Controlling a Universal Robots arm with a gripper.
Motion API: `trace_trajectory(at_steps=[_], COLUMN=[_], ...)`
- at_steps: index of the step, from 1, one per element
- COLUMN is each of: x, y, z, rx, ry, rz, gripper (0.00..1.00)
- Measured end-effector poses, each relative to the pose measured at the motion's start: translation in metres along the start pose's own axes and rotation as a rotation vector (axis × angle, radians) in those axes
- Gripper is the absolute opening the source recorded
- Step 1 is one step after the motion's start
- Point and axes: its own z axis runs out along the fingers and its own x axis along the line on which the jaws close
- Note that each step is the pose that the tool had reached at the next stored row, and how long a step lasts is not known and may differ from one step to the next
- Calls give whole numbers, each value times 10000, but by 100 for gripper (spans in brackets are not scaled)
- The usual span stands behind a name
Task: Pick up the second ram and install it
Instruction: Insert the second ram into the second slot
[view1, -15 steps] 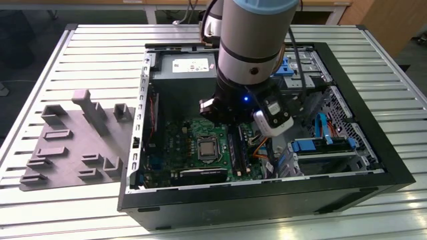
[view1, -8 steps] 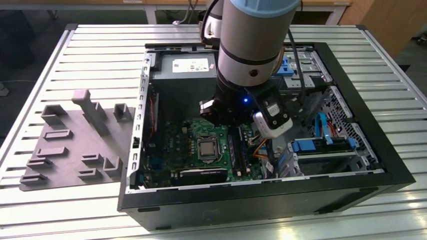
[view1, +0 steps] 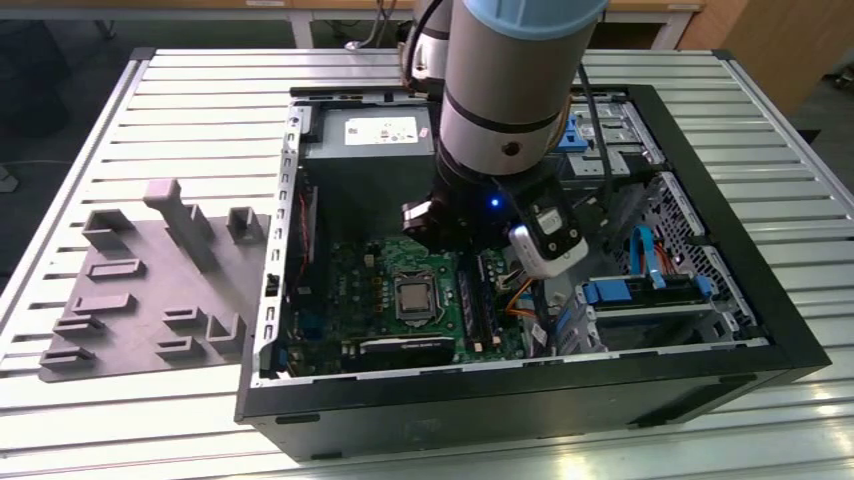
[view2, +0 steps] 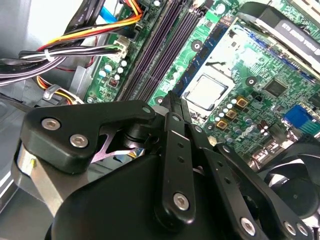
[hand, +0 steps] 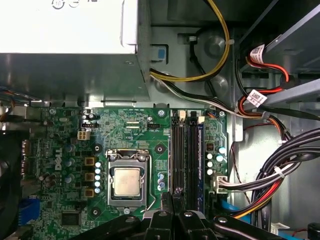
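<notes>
One arm is all you have, so which hand is nearer is no question. Your gripper (view2: 173, 99) hangs inside the open computer case (view1: 534, 415), low over the motherboard (hand: 135, 131). Its tips are above the bank of black slot rails (hand: 184, 160), which runs just to the exterior view's right of the processor socket (hand: 126, 181). The fingers (view2: 176, 150) are drawn close together, and a thin ram stick is clamped between them. I take the second ram (view2: 207, 50) to be the blue-green stick standing on edge at the socket side of the rails in the second wrist view, held in your fingertips above the board, not seated. Its long axis follows the rails, running near to far across the case toward the silver power supply box (hand: 65, 30). Your fingertips sit on about that same line, with the stick held between them, not off to either side. The fingers close across its thickness, square to its length. It is not yet pressed home. The grey tray (view1: 134, 290) with its upright blocks lies well apart, outside the case, on the slatted table (view1: 200, 100) at the exterior view's left. Bundled cables (hand: 280, 175) crowd the side of the rails away from the socket.
</notes>
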Motion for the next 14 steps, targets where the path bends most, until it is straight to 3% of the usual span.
trace_trajectory(at_steps=[14], x=[-21], y=[-4], z=[50], rx=[1], ry=[0], rz=[12], gripper=[11])
